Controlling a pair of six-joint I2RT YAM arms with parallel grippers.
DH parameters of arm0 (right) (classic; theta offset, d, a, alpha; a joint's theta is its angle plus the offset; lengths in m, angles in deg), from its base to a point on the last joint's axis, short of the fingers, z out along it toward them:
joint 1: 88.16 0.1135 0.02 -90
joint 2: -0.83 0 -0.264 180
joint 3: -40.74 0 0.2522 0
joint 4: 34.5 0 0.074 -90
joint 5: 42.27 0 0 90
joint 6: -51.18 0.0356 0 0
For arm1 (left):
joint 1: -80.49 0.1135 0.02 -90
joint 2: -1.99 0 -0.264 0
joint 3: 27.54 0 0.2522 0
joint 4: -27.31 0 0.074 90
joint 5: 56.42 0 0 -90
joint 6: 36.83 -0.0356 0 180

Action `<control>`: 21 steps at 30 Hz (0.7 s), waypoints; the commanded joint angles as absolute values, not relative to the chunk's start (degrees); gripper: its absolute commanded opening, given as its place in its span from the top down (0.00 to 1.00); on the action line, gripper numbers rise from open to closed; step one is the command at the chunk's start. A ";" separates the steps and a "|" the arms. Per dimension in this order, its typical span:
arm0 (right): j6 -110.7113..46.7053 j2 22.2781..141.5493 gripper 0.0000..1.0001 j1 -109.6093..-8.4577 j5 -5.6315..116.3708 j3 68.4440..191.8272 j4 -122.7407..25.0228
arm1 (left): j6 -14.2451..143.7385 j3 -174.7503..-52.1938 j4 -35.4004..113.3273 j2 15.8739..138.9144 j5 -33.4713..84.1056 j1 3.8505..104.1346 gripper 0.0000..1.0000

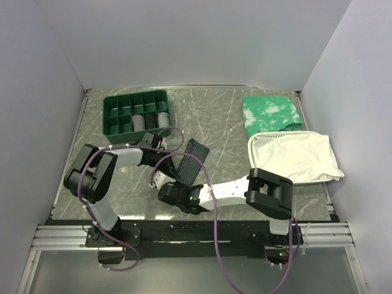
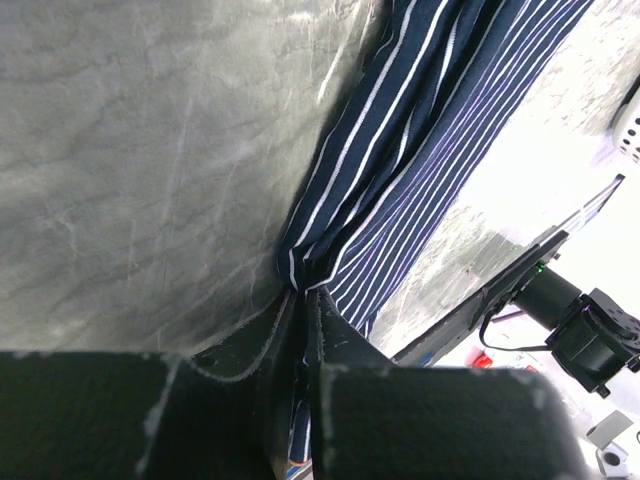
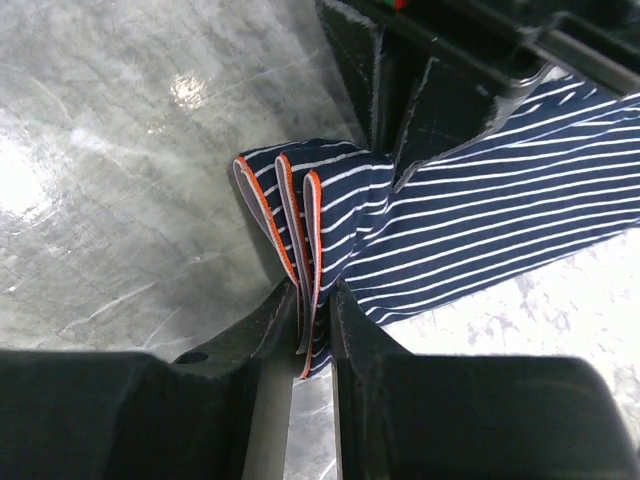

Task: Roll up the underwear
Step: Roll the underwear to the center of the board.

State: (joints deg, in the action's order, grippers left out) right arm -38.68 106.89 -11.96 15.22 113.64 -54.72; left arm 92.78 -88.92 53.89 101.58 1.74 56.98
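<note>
Pinching the underwear (image 1: 191, 160) with left fingers (image 2: 345, 350) and right fingers (image 3: 362, 335), I hold its folded end steady for rolling.

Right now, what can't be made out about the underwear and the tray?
- Top view: the underwear's near end, hidden under the right arm.
- Left wrist view: its far end, cut off by the top edge.
- Top view: rolls in the green tray, too small to identify.
</note>
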 commanded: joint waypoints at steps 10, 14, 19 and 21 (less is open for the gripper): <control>-38.20 101.91 0.90 -16.35 31.11 116.81 -58.19 | 90.34 -86.92 57.85 98.68 16.96 56.67 0.43; -37.06 100.42 0.91 -18.63 37.35 116.73 -58.90 | 91.66 -87.71 59.08 97.00 20.55 57.81 0.35; -35.66 99.27 0.90 -21.53 44.72 116.64 -59.16 | 93.59 -87.27 60.22 94.28 23.73 60.18 0.29; -34.69 98.92 0.90 -22.50 47.54 116.64 -58.72 | 94.47 -86.31 60.32 93.31 24.96 61.42 0.28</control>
State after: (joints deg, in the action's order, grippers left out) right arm -37.06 102.65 -20.85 39.00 114.62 -58.57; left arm 94.42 -88.87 55.92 94.39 14.01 58.97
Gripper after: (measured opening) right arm 0.225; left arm 0.708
